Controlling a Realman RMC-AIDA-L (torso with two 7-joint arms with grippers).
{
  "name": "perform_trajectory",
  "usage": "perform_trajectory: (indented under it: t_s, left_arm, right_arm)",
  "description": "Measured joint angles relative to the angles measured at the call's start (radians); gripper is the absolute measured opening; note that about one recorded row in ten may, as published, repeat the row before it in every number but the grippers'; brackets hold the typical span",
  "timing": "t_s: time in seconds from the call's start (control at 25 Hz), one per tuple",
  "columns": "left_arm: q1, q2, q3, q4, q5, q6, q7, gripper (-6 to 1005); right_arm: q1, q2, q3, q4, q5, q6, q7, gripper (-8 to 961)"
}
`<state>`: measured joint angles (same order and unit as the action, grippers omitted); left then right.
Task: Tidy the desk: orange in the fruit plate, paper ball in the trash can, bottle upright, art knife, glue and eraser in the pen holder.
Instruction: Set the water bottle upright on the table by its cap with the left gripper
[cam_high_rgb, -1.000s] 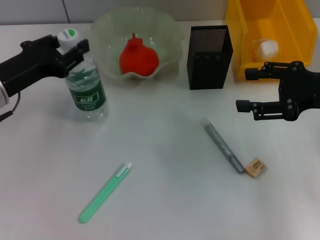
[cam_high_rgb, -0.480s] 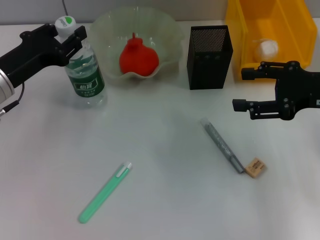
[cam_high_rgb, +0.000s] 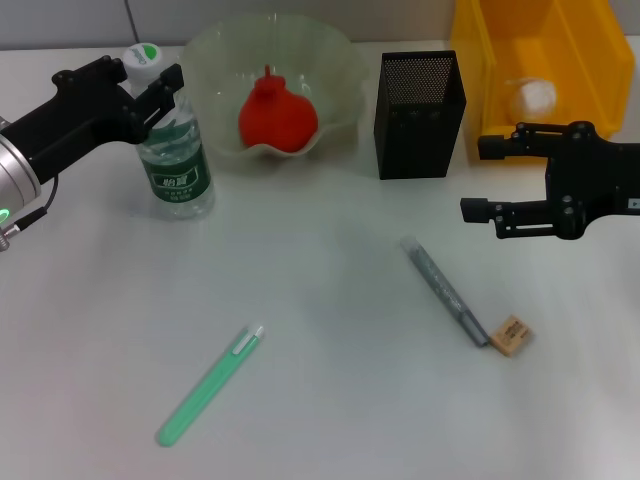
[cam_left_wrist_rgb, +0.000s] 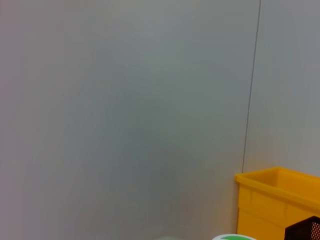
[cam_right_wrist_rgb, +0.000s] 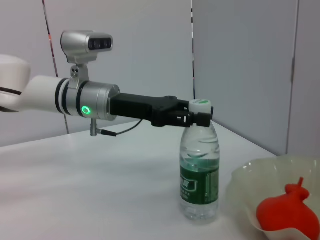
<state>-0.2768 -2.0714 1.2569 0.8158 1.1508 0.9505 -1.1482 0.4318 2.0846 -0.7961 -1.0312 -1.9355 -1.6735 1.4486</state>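
Nearest to us on the white table (cam_high_rgb: 330, 400) lies the slim green plastic stick with a white cap (cam_high_rgb: 208, 387), flat and untouched, probably the glue or the art knife waiting for the pen holder. To the right lies the grey pen-shaped stick (cam_high_rgb: 446, 291), its near end touching or just beside the small tan block eraser (cam_high_rgb: 509, 335); both lie flat and well apart from either arm. Above them, over the right side of the table, our right tool (cam_high_rgb: 478, 179) hangs released, its two black fingers spread and holding nothing, placed, we judge, to come down on the grey stick or eraser. Farther back on the left, the clear plastic water bottle with a green label and white-green cap (cam_high_rgb: 172, 146) stands upright, and our left tool (cam_high_rgb: 150, 88) is at its neck just under the cap; we cannot tell whether it is clenched or let go, so the bottle may be steadied or just set down. The label carries white characters too small for us to read. At the back, the red-orange fruit (cam_high_rgb: 276, 116) already sits in the translucent wavy-rimmed fruit bowl (cam_high_rgb: 325, 45), the black mesh pen holder (cam_high_rgb: 419, 100) stands beside it, and the white paper ball (cam_high_rgb: 531, 98) rests inside the yellow plastic bin (cam_high_rgb: 480, 70).
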Motion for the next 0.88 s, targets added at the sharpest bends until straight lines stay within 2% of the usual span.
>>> perform_trajectory:
  t_s: [0.24,0.72,0.84,0.88]
  left_arm:
    - [-0.002,-0.002,-0.001,-0.032,-0.031,0.021,0.060,478]
    - [0.009,0.001,0.002,-0.035,-0.039,0.043,0.064,519]
    - [0.020,0.002,-0.013,-0.027,-0.039,0.068,0.050,748]
    - [0.025,0.003,-0.020,-0.023,-0.039,0.076,0.043,757]
  right_arm:
    - [0.015,-0.003,0.000,0.017,-0.004,0.001,-0.004,749]
    - [0.016,-0.003,0.000,0.017,-0.008,0.005,-0.004,747]
    - [0.017,-0.003,0.000,0.013,-0.006,0.004,0.012,746]
    - [0.018,-0.003,0.000,0.008,-0.006,0.002,0.025,746]
